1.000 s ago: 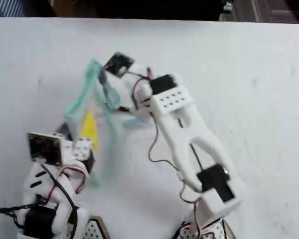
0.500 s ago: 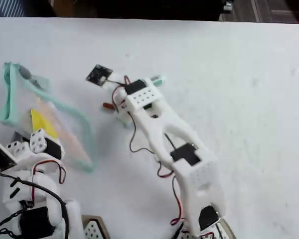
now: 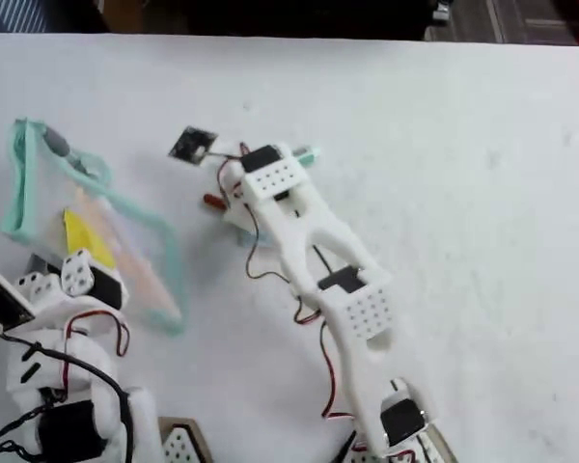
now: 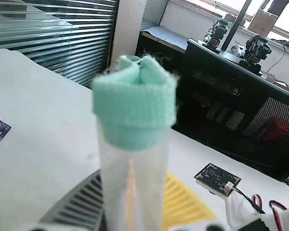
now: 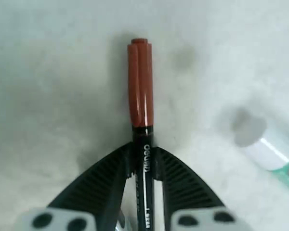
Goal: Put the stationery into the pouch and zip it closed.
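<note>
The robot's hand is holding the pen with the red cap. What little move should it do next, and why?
Probably lift the pen a little off the table. The right hand is shut around it, but the pen seems to lie on the table, apart from the pouch that the left hand holds. Lifting first would let it go to the pouch without dragging.

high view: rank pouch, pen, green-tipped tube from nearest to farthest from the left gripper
1. Pouch, held by the left gripper, table's left side.
2. Pen, mid-table, in the right gripper.
3. Green-tipped tube, farther right, beside that arm.
</note>
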`<state>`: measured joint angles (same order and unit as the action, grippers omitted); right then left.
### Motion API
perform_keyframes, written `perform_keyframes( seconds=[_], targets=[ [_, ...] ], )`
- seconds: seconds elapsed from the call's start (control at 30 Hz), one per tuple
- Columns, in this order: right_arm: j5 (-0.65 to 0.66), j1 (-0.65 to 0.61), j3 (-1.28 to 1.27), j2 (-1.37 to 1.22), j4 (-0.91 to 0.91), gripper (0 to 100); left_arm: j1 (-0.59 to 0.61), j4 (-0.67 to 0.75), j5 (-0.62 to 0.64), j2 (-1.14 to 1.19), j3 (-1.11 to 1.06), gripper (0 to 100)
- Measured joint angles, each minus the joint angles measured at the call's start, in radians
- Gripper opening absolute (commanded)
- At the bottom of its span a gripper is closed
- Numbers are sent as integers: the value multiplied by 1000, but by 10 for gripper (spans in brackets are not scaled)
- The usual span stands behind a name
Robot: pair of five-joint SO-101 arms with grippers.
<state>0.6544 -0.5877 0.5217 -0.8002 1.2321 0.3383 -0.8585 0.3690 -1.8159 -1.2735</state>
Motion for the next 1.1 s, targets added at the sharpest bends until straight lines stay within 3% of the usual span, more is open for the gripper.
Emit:
perform_keyframes(
  seconds=[0.23, 0.47, 0.6, 0.7, 0.87, 1.1],
  targets=[
    [12, 41, -9, 140, 115, 15, -106, 0, 0, 0, 0, 23],
    [12, 196, -9, 502, 250, 15, -293, 23, -6, 0, 0, 24],
    [6, 264, -9, 718, 321, 15, -466, 40, -135, 0, 0, 24],
    [-60, 302, -8, 879, 341, 15, -594, 32, -218, 0, 0, 24],
    [-216, 327, -8, 1129, 342, 15, -740, -23, -247, 0, 0, 23],
    [-325, 229, -6, 1436, 342, 15, -848, -31, -247, 0, -32, 34]
  ],
)
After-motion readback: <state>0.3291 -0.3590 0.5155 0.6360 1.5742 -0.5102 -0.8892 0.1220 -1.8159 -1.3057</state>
